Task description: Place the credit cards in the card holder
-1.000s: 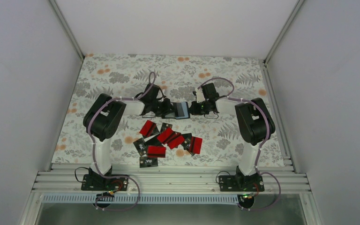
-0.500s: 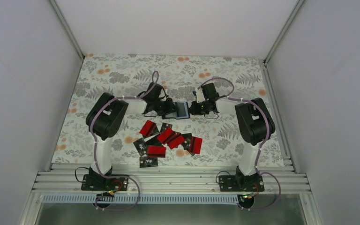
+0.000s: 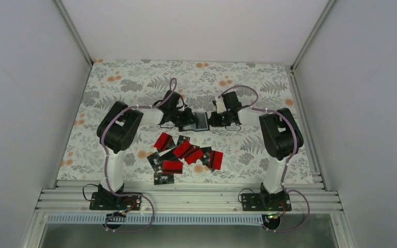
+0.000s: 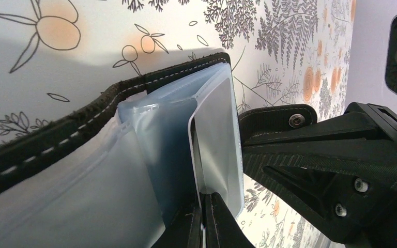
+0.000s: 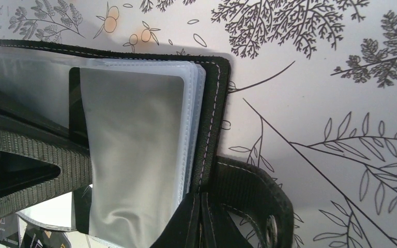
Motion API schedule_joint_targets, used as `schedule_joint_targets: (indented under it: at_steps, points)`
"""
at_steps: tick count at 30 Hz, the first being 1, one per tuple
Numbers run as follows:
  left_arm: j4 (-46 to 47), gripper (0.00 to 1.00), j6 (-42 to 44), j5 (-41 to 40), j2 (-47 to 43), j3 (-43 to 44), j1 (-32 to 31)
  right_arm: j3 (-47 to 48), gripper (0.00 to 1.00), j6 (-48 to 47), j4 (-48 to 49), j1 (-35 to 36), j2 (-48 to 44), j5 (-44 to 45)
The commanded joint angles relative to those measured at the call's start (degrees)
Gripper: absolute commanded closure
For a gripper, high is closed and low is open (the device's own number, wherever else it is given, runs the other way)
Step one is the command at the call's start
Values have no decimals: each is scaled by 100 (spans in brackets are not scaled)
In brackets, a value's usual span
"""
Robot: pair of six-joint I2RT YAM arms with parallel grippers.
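Note:
The card holder point(image 3: 200, 121) lies open at mid-table, between my two grippers. It is black with stitched edges and light blue-grey plastic sleeves inside. My left gripper point(image 3: 188, 122) is shut on one plastic sleeve point(image 4: 214, 139) of the holder, lifting it away from the other sleeves. My right gripper point(image 3: 213, 120) is shut on the holder's black cover edge point(image 5: 214, 119), beside its strap point(image 5: 258, 201). Several red and black credit cards point(image 3: 183, 155) lie scattered on the cloth nearer the arm bases.
A floral cloth point(image 3: 134, 82) covers the table. White walls close in the left, right and back. An aluminium rail point(image 3: 186, 199) runs along the near edge by the arm bases.
My left arm has shifted slightly to the right and back, and the open holder has narrowed a little between the grippers. The cards have not moved.

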Motion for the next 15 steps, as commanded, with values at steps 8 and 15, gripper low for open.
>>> schedule_joint_targets:
  at_steps: [8, 15]
  points:
    - [-313, 97, 110, -117, 100, -78, -144, -223, 96, -129, -650, 72, 288, 42]
    - [-514, 83, 226, -395, -298, -219, -153, -210, 96, -133, -664, 72, 288, 110]
